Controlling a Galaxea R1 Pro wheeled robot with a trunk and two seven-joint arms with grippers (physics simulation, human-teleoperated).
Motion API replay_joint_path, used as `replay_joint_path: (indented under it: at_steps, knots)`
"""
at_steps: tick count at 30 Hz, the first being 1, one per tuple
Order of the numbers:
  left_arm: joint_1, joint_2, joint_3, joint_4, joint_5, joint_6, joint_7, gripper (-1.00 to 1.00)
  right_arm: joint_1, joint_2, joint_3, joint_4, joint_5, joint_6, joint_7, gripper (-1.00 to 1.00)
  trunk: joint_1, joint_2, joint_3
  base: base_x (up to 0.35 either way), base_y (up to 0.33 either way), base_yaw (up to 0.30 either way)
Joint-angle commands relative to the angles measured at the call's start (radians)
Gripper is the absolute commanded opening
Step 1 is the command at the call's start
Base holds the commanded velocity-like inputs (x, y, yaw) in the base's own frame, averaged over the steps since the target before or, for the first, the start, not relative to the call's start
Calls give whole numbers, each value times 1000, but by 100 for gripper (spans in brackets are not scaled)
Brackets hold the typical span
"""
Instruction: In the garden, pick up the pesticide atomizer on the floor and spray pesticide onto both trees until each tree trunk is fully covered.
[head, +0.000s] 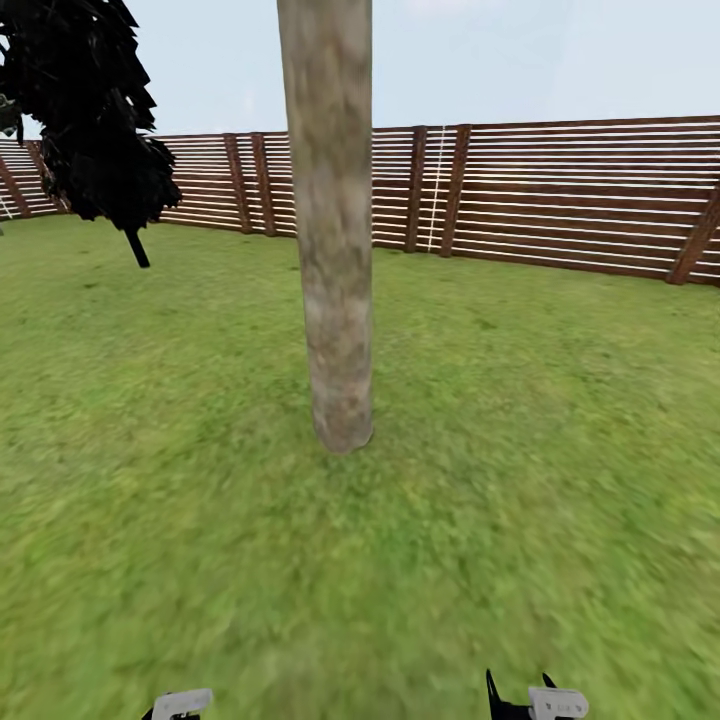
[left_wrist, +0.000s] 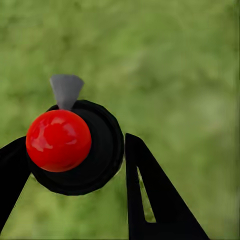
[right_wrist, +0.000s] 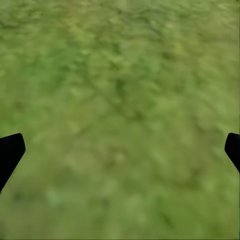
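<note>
Head view: a tree trunk (head: 335, 220) stands upright at centre, blotchy grey-beige, its base planted in the grass (head: 540, 480) below mid-frame. A second tree (head: 85, 110) with a dark jagged crown sits at 10 o'clock, well behind the trunk. The slatted wooden fence (head: 560, 195) runs across the back from 9 to 3 o'clock. At 6 o'clock, two pale wrist ends cut the lower edge; the black tips of the right gripper (head: 520, 692) show beside one at about 5 o'clock.

Left wrist view: the pesticide atomizer (left_wrist: 87, 150) is seen end-on, black round body with the red spot facing the camera and the grey trigger head pointing to 12 o'clock. It sits between the two black fingers of the left gripper (left_wrist: 75, 165); one finger touches its side at 9 o'clock, the other stands just beside it at 3 o'clock. Jaws pinching the bottle. Grass blurred behind.

Right wrist view: grass below. Two finger tips (right_wrist: 10, 152) at 9 and 3 o'clock, spread wide, nothing between them.
</note>
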Motion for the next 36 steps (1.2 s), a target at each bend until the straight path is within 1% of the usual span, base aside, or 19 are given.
replay_joint_path:
  at_steps: [1,11,14,15,18,21,22,24,25,26,27,28,29,30,31,32,33,34,36]
  knots:
    - [0,0,0,0,-1,0,0,-100,0,0,0,0,0,0,0,100,0,0,0,335,0,-1]
    - [0,0,-2,-1,-2,-1,0,-100,0,0,0,-1,1,2,2,100,0,0,0,332,-93,0]
    - [-1,-2,-6,-7,-2,-1,0,-100,0,0,1,-1,0,1,2,100,0,0,0,142,-25,0]
    - [-1,-6,-16,-9,-3,0,-1,-100,0,0,1,-2,0,1,2,100,0,0,0,21,-4,0]
    - [-1,-6,-76,-12,-11,0,0,-100,0,0,1,-3,0,1,2,100,0,0,0,6,-1,0]
    - [-3,2,-132,-13,-16,1,-8,-100,0,-2,1,-5,1,1,2,100,0,0,0,1,0,0]
    - [-3,4,-140,-13,-18,1,-18,-100,0,-3,0,-7,2,1,2,100,0,0,0,0,0,0]
    - [-4,16,-156,-15,-28,0,-89,-100,0,-12,1,-22,21,2,6,100,0,0,0,0,0,0]
    - [-5,28,-160,-16,-35,0,-127,-100,0,-15,1,-37,53,3,8,100,0,0,0,0,0,0]
    - [-5,44,-163,-16,-48,0,-193,-100,0,-17,1,-62,136,5,14,100,0,0,0,0,0,0]
    - [-6,54,-165,-17,-62,1,-264,-100,0,-18,0,-80,244,15,23,100,0,0,0,0,0,0]
    - [-6,59,-166,-17,-73,3,-314,-100,-3,-17,0,-87,323,33,31,100,0,0,0,0,0,0]
    - [-10,64,-167,-17,-103,5,-392,-100,-14,-15,-1,-94,442,82,48,100,0,0,0,0,0,0]
    - [-16,69,-167,-18,-145,9,-459,-100,-40,-11,-1,-104,525,140,71,100,0,0,0,0,0,0]
    - [-42,77,-166,-35,-272,21,-546,-100,-137,-3,-1,-121,604,236,275,100,0,0,0,0,0,0]
    - [-49,78,-166,-38,-294,26,-551,-100,-158,-2,-1,-122,608,242,330,100,0,0,0,0,0,0]
    - [-63,76,-166,-41,-336,46,-572,-100,-191,-2,-1,-123,613,249,415,100,0,0,0,0,0,0]
    - [-84,76,-166,-48,-390,81,-627,-100,-224,-1,-1,-123,617,256,499,100,0,0,0,0,0,0]
    - [-106,75,-166,-69,-433,116,-705,-100,-250,3,0,-124,620,294,573,100,0,0,0,0,0,0]
